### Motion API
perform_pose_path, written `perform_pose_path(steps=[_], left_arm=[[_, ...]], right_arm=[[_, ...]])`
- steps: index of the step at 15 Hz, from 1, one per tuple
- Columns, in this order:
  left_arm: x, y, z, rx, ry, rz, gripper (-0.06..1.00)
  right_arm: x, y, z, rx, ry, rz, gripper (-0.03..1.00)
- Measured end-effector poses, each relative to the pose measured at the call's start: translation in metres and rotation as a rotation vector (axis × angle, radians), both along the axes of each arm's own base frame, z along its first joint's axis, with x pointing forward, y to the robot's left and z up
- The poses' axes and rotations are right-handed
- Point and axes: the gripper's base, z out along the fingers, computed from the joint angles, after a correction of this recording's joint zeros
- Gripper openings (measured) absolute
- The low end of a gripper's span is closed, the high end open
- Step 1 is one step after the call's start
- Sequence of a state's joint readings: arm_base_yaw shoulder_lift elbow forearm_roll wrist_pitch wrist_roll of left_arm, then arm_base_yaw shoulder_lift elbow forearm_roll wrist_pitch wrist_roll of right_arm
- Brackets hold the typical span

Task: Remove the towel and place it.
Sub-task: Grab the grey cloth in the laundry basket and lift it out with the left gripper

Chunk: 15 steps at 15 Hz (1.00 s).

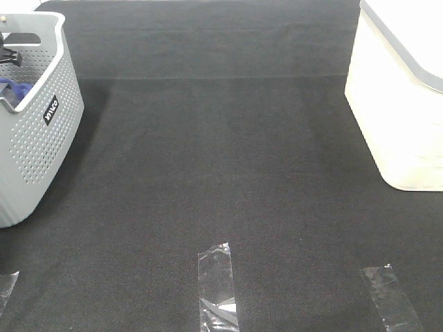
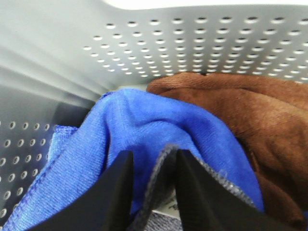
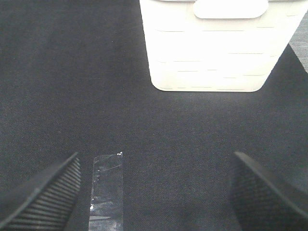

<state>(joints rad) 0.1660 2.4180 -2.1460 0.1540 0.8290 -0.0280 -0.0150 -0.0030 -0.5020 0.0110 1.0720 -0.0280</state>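
In the left wrist view my left gripper (image 2: 153, 158) is down inside the grey basket (image 2: 57, 57). Its black fingers (image 2: 115, 192) are part open around an upright fold of the grey towel (image 2: 162, 168), whose stitched hem shows between them. Most of the towel is hidden below the gripper. A bright blue cloth (image 2: 130, 120) lies right behind the fold and a brown cloth (image 2: 250, 110) is beside it. In the exterior high view only a black part of the left arm (image 1: 8, 54) shows inside the basket (image 1: 41, 138). My right gripper (image 3: 155, 161) is open and empty above the black mat.
A white basket (image 1: 398, 104) stands at the right of the mat; the right wrist view (image 3: 216, 48) shows it ahead of the right gripper. Strips of clear tape (image 1: 217, 287) lie near the front edge, and one (image 3: 107, 190) lies under the right gripper. The blue cloth (image 1: 15, 88) peeks over the grey basket's rim.
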Motion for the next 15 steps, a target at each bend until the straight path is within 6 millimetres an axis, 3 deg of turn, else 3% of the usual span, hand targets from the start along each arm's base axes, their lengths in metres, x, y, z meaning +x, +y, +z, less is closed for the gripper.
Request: perform_pose_path(steps=[6,8,9,13,15], left_arm=[[0.001,-0.003,0.006,0.004,-0.023,-0.009,0.28],[0.001,-0.004,0.005,0.004,-0.021,-0.011,0.06],[0.001,-0.004,0.005,0.004,-0.021,-0.011,0.01],[-0.001,-0.004,0.007,0.002,-0.005,-0.008,0.0],[-0.004,-0.005,0.026,0.008,-0.038,-0.008,0.0]], right_arm=[[0.0,0.0,0.0,0.0,0.0,0.0,0.78],[0.0,0.0,0.0,0.0,0.0,0.0,0.78],[0.0,0.0,0.0,0.0,0.0,0.0,0.78],[0.0,0.0,0.0,0.0,0.0,0.0,0.78],[0.0,0.0,0.0,0.0,0.0,0.0,0.78]])
